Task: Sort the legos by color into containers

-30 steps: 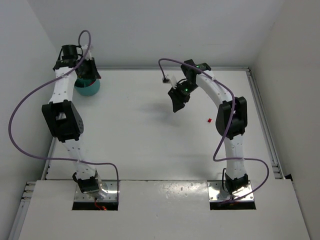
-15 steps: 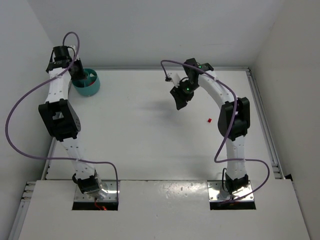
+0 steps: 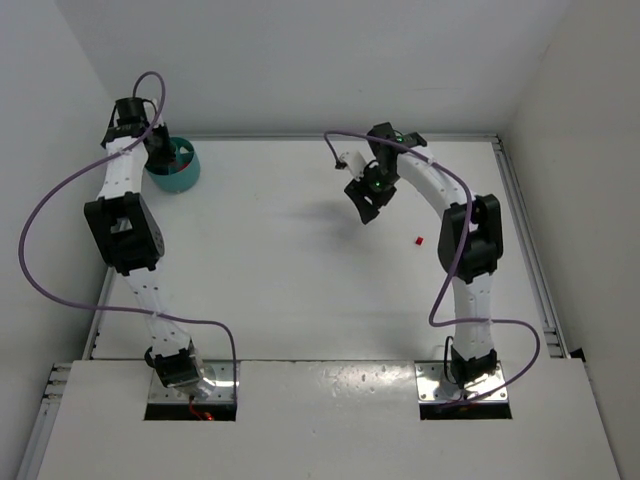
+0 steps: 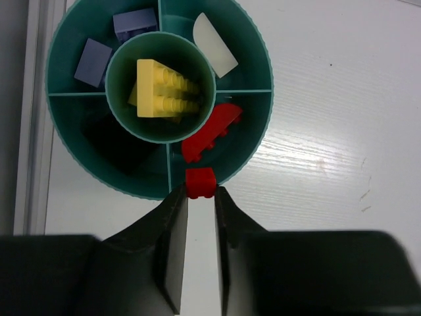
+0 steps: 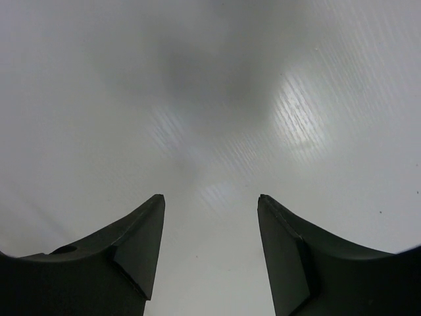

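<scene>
Resting in teal bowl's (image 4: 253, 72) centre: yellow legos (image 4: 161, 89).

- Between the left gripper (image 4: 200, 197) fingertips: small brick (image 4: 200, 183), over the near rim of the bowl (image 4: 256, 138).
- Just beyond those fingertips, in the nearest compartment: long brick (image 4: 210, 131), beside the centre cup (image 4: 122, 79).
- Farther beyond, inside the centre cup: studded bricks (image 4: 163, 89).
- Beyond and left of the fingers, in the far-left compartment: two bricks (image 4: 92, 62).
- Beyond and right, in the far-right compartment: curved piece (image 4: 214, 46).
- Under the spread fingers of the right gripper (image 5: 210, 197): table (image 5: 210, 99).
- Aside from those fingers, well apart, on the table: loose brick (image 3: 419, 241).
</scene>
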`<act>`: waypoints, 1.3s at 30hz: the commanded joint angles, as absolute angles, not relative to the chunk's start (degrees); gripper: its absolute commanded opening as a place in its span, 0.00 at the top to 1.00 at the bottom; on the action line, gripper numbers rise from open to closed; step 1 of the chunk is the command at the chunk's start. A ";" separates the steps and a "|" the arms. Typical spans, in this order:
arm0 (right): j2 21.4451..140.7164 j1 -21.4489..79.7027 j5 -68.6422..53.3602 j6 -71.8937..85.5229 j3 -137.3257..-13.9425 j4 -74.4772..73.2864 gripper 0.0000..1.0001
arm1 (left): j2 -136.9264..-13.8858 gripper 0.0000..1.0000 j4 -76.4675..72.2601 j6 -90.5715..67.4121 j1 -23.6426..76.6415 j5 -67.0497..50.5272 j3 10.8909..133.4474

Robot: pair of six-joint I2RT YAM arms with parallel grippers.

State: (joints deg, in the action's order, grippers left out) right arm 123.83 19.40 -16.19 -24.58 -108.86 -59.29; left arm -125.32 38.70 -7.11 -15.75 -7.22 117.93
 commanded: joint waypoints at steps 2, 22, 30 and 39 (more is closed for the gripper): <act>118.48 18.72 -11.95 -23.55 -106.27 -57.30 0.41 | -125.86 0.68 37.35 -7.47 -15.03 -6.94 121.28; 108.37 6.77 -5.63 -24.26 -87.89 -55.63 0.42 | -107.77 0.52 26.38 -0.27 -4.94 -16.61 107.51; 112.05 4.40 -6.94 -28.65 -89.03 -55.63 0.49 | -105.64 0.52 24.70 -1.32 -2.29 -19.24 102.22; 115.14 4.39 -8.00 -30.23 -89.03 -54.40 0.53 | -105.12 0.52 24.70 -1.85 -2.29 -20.30 101.69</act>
